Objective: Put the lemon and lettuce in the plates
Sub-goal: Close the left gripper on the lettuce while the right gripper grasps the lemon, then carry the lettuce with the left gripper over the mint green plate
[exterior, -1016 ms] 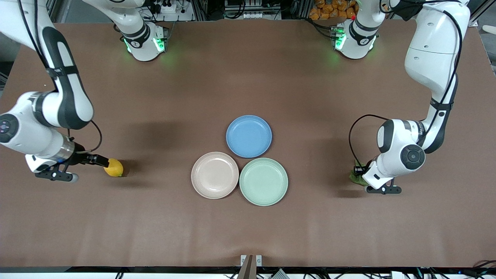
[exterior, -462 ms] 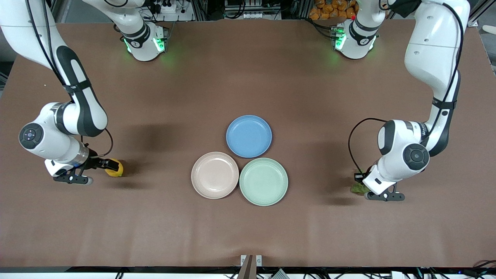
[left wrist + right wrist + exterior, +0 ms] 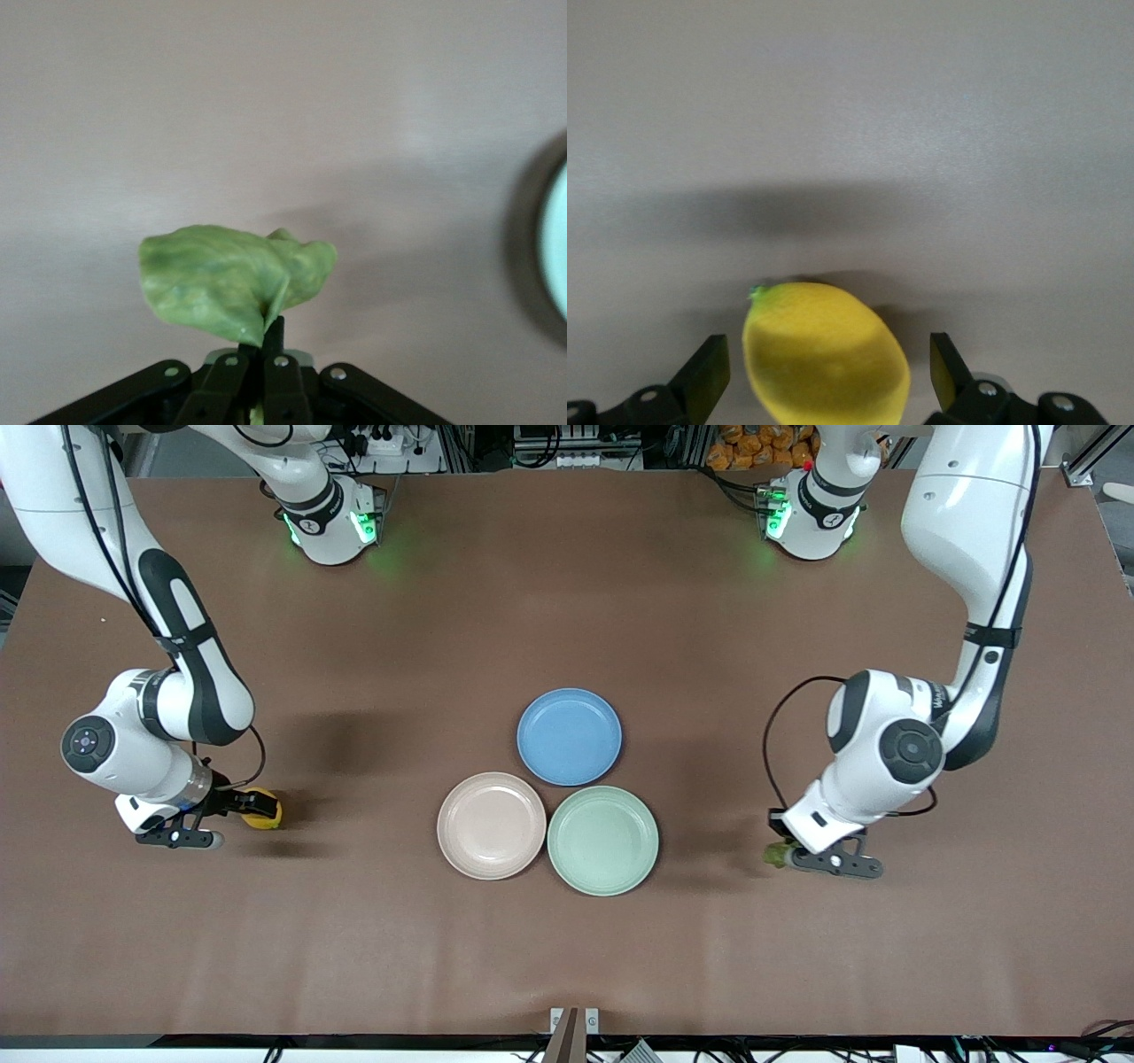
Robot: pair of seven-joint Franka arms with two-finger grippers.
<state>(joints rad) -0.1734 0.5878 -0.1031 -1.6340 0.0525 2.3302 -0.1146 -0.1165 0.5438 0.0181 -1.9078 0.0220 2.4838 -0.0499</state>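
No readable text, labels or numbers on anything in view.

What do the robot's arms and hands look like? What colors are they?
Both arms are shiny white with black bands at the joints, thin black cables looping alongside, and green lights glowing at their bases. The left hand and right hand are black, with two flat fingers each.
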